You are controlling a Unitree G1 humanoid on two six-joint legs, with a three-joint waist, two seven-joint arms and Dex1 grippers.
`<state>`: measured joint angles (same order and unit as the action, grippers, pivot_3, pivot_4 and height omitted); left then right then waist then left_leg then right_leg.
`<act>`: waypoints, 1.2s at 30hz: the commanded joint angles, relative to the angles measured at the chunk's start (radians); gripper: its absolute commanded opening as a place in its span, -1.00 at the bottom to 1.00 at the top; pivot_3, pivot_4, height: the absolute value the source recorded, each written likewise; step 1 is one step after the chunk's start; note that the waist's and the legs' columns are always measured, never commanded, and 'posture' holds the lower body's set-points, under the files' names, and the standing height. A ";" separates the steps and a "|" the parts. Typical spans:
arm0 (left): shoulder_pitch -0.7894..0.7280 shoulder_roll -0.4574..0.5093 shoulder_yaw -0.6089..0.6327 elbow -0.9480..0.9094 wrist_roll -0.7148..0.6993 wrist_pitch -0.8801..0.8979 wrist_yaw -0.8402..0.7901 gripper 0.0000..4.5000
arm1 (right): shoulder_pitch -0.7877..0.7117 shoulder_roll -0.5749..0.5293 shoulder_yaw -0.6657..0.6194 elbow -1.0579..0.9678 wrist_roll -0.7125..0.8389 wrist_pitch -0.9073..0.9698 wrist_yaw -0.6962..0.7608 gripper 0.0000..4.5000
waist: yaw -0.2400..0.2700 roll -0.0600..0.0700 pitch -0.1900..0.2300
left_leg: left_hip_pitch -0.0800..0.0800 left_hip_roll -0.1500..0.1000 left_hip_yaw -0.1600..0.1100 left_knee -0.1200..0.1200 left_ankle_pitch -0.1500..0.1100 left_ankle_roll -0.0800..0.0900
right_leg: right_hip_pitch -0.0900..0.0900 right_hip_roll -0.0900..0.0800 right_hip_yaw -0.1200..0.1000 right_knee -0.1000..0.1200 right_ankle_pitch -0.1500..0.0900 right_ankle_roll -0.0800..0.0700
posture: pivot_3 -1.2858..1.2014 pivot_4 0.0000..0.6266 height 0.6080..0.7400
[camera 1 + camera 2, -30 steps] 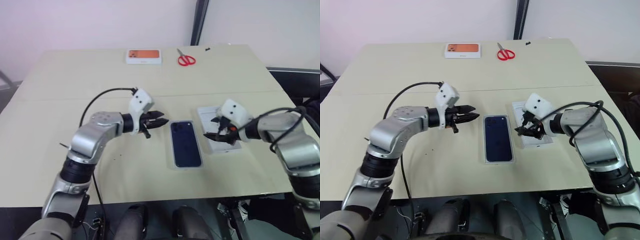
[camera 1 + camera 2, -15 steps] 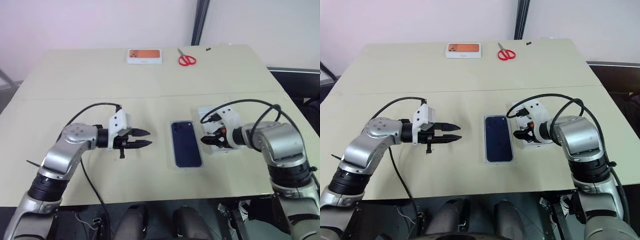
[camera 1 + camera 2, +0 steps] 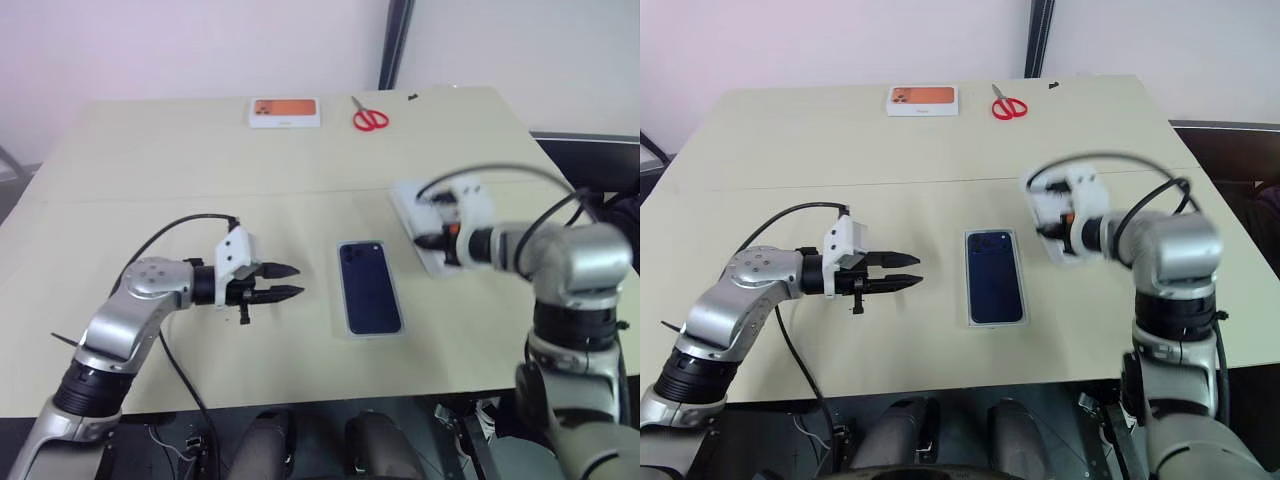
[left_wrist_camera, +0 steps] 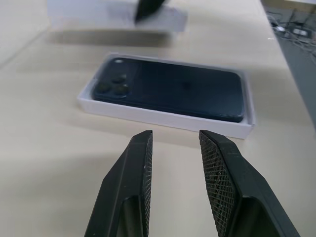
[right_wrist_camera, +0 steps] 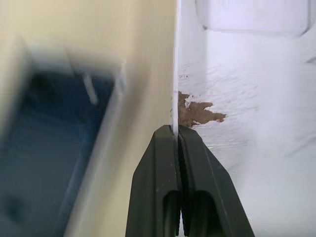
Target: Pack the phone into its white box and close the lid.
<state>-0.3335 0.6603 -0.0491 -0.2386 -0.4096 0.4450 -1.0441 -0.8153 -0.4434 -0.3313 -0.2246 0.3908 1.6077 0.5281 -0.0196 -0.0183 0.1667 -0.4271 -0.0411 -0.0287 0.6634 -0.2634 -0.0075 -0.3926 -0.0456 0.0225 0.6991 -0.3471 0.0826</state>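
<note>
On the tan table (image 3: 200,160), the phone (image 3: 369,286) lies face-down in the white box (image 4: 163,117) at near centre, and just to its right the right gripper (image 3: 1058,233) has its fingers pinched shut on one thin wall of the lid (image 3: 425,225), lifting it. The left gripper (image 3: 285,281) hovers left of the box, fingers partly apart and empty. To cap it well, I'd turn the lid hollow-down, square it over the box, then lower evenly.

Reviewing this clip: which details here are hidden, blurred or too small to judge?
- Lid: motion-blurred in the eye views; its printed face can't be seen.
- Right gripper: shut on the lid's wall; how far the lid is off the table is unclear.
- Box: the phone covers its floor.
- Orange-picture box: print too small to read.
</note>
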 commanded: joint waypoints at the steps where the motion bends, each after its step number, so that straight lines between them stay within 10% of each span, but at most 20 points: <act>1: 0.001 0.004 0.100 0.037 -0.021 -0.018 0.050 -0.29 | -0.021 0.085 -0.166 -0.021 0.340 0.007 -0.009 -0.99 | 0.001 0.000 0.000 | 0.000 0.001 -0.001 0.000 0.000 0.000 | 0.000 0.000 -0.001 0.000 0.000 0.000 | 0.03 -0.52 1.00; 5: -0.004 0.014 0.138 0.069 -0.022 -0.035 0.059 -0.29 | 0.058 0.238 -0.227 0.026 0.847 0.007 -0.341 -0.99 | 0.001 0.000 0.000 | 0.000 0.001 0.000 0.000 0.000 0.000 | 0.001 0.000 0.000 0.000 0.000 0.000 | 0.03 -0.52 1.00; 9: -0.018 0.020 0.159 0.072 -0.038 -0.058 0.042 -0.29 | 0.357 0.175 0.131 -0.047 1.567 -0.381 -0.884 -0.99 | 0.006 -0.001 0.000 | -0.001 0.000 -0.001 0.002 -0.001 0.001 | 0.002 -0.002 -0.001 -0.001 0.000 0.000 | 0.03 -0.52 1.00; 22: -0.088 0.012 -0.013 0.107 0.062 -0.120 -0.025 -0.29 | 0.658 0.183 0.305 -0.193 1.581 -0.679 -1.195 -0.99 | -0.012 0.000 -0.001 | 0.001 0.000 0.000 0.002 -0.001 0.002 | 0.004 0.000 -0.001 -0.002 0.000 0.000 | 0.03 -0.52 1.00; 32: -0.148 -0.048 -0.101 0.142 0.105 -0.144 -0.043 -0.29 | 0.582 0.161 0.274 -0.192 1.581 -0.664 -1.163 0.97 | 0.001 0.000 -0.001 | 0.000 0.000 0.000 0.003 -0.001 0.002 | 0.004 0.000 0.000 -0.003 0.000 0.000 | 0.03 -0.52 1.00; 36: -0.159 -0.062 -0.110 0.151 0.110 -0.145 -0.046 -0.29 | 0.524 0.116 0.268 -0.173 1.581 -0.644 -1.113 0.99 | 0.000 0.000 -0.001 | 0.000 0.000 0.000 0.002 -0.001 0.002 | 0.004 0.000 0.000 -0.003 0.000 0.000 | 0.03 -0.52 1.00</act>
<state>-0.4784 0.6019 -0.1636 -0.0790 -0.3011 0.3190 -1.0859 -0.2631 -0.3251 -0.0501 -0.3878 1.9645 0.9567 -0.6156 -0.0199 -0.0185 0.1660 -0.4268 -0.0409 -0.0285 0.6656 -0.2644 -0.0051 -0.3887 -0.0459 0.0226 0.6963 -0.3472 0.0831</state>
